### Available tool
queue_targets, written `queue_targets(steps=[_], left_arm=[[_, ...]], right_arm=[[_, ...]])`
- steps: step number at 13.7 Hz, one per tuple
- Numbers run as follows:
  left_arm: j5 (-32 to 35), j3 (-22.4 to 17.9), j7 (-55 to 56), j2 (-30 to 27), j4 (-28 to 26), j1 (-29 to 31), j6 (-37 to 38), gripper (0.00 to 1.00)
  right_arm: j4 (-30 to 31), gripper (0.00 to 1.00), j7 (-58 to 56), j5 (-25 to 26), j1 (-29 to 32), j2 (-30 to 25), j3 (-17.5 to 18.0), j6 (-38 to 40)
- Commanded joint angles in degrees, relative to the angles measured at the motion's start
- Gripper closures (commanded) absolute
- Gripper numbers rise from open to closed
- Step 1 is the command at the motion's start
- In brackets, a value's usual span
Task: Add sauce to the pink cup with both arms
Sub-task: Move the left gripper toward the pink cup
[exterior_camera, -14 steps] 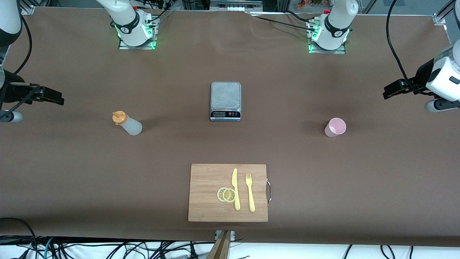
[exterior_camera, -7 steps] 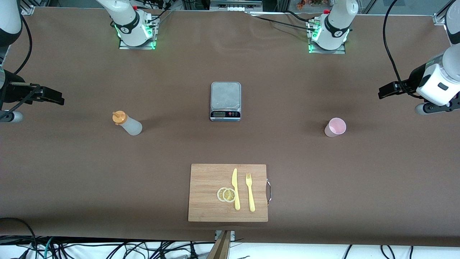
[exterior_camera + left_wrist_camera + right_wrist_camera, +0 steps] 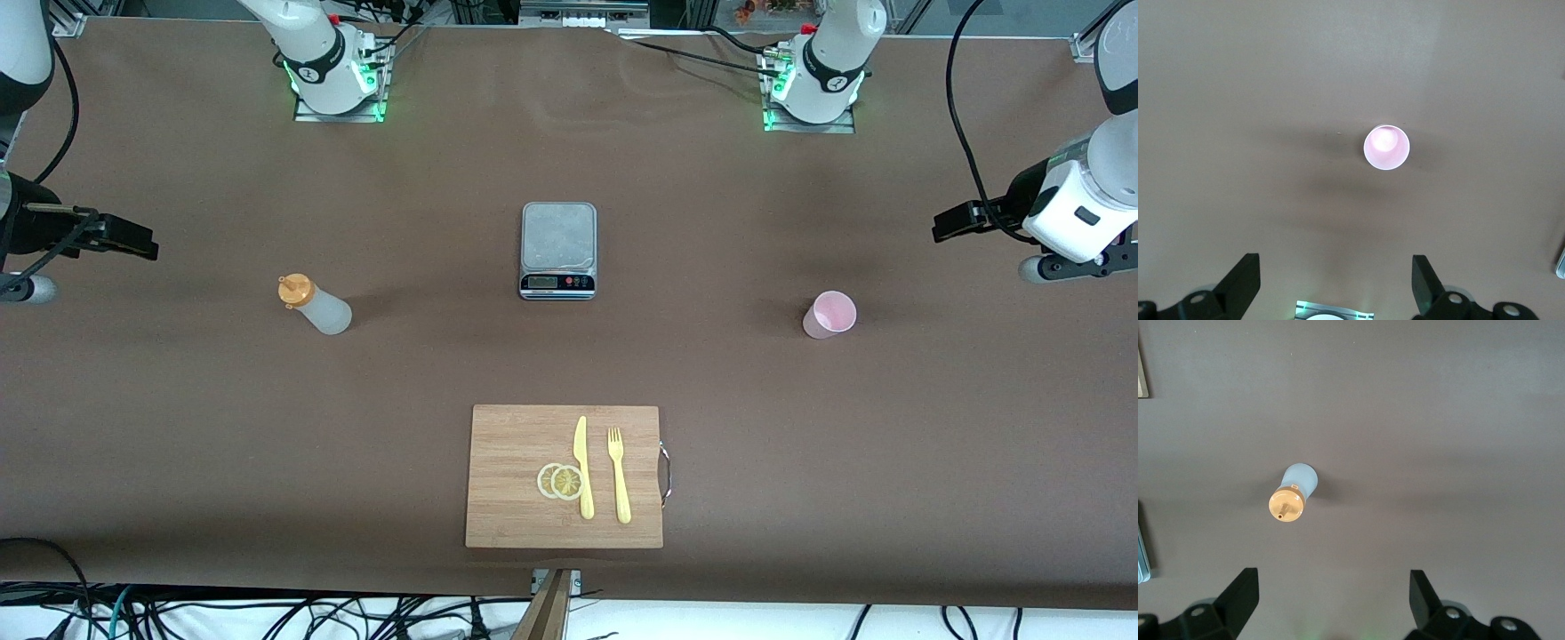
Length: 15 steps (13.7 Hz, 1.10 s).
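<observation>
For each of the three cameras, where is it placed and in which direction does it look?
Front view: high across the table, facing both arms' bases; shows scale, cutting board.
Left wrist view: looks down at the pink cup; open left gripper shows.
Right wrist view: looks down at the sauce; open right gripper shows.
Shared: front view shows cup and sauce too.

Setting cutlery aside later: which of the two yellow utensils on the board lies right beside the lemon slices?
The knife: its blade runs along the lemon slices. The fork lies past it, toward the cutting board's handle.
</observation>
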<state>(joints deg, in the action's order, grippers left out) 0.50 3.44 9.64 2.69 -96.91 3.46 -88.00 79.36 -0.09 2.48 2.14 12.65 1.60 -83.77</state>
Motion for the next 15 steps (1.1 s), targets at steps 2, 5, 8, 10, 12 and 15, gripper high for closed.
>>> queue_targets(steps=[2, 5, 8, 10, 12, 15], left_arm=[[-1.4, 0.0, -5.5, -0.9, -1.4, 2.1, -1.1, 0.00], [-1.5, 0.0, -5.7, -0.1, -1.4, 2.3, -1.6, 0.00], [-1.5, 0.0, -5.7, -0.1, -2.7, 2.4, -2.1, 0.00], [-1.5, 0.2, -5.8, -0.1, -5.1, 2.4, -3.2, 0.00], [-1.4, 0.3, -8.8, -0.4, -9.8, 2.4, -7.3, 0.00], [-1.4, 0.3, -11.6, -0.2, -16.8, 2.4, -15.8, 0.00]], right_arm=[[-1.0, 0.00, -0.7, -0.1, 0.3, 0.5, 0.0, 0.3], [-1.0, 0.00, -0.7, 0.0, 0.2, 0.5, 0.0, 0.3], [-1.0, 0.00, -0.7, 0.0, 0.2, 0.5, 0.0, 0.4], [-1.0, 0.00, -0.8, 0.0, 0.2, 0.5, 0.0, 0.4], [-1.0, 0.00, -0.7, 0.0, 0.2, 0.5, 0.1, 0.4], [-1.0, 0.00, -0.7, 0.0, 0.2, 0.5, 0.1, 0.4]])
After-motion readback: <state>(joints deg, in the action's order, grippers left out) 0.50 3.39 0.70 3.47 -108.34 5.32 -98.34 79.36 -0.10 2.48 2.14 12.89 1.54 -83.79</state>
